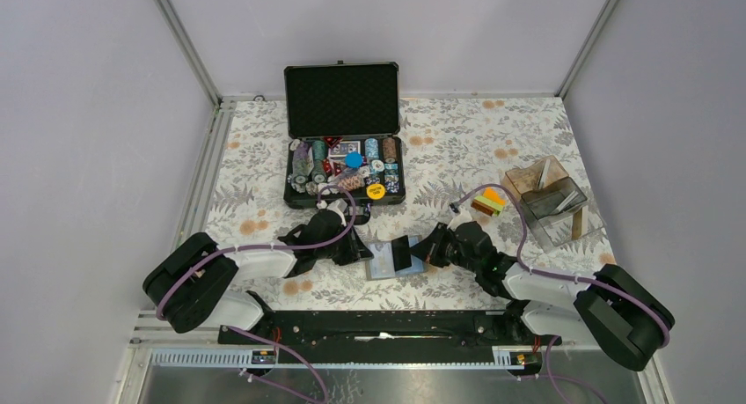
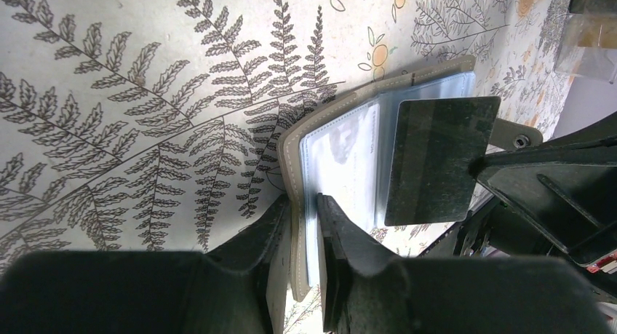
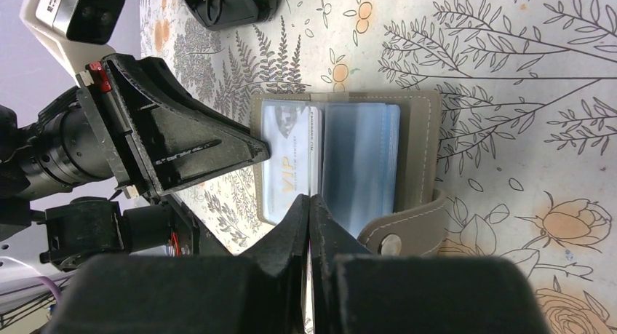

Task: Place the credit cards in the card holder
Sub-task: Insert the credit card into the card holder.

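Observation:
The grey card holder lies open on the cloth between both arms. My left gripper is shut on its left cover edge; in the left wrist view the fingertips pinch the cover of the card holder. My right gripper is shut on a dark card, held on edge over the holder's fold. The card looks dark and glossy. In the right wrist view my right gripper holds it edge-on above the card holder. Orange, yellow and green credit cards lie stacked further right.
An open black chip case stands at the back centre. A clear brownish acrylic box sits at the right beside the card stack. The holder's snap strap sticks out towards my right gripper. The two grippers are close together.

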Tool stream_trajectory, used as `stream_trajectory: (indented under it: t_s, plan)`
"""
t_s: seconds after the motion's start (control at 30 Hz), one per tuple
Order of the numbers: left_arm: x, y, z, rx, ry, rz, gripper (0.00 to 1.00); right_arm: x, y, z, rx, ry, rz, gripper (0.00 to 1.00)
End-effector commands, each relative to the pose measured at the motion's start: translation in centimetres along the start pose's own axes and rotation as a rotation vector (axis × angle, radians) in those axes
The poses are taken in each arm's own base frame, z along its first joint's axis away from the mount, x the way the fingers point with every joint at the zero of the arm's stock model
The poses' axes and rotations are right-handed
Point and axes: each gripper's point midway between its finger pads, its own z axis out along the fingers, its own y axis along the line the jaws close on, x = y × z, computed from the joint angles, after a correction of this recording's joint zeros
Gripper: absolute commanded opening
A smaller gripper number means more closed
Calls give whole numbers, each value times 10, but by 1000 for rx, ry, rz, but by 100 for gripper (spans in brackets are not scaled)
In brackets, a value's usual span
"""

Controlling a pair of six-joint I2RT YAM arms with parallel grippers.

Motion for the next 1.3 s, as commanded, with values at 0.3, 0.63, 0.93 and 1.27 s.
stream_trajectory:
  t_s: [0.3, 0.63, 0.93, 1.27]
  plan:
    - [0, 6, 3, -23, -9, 24, 19, 8, 1, 9, -12, 24, 11, 0]
    - [-1, 4, 4, -19, -6, 24, 18, 9, -7, 9, 26, 23, -1, 0]
    - [0, 4, 3, -16, -3, 23, 18, 22, -19, 12, 76, 57, 4, 0]
    - [0, 2, 2, -9, -4, 24, 19, 28, -14, 24, 88, 54, -18, 0]
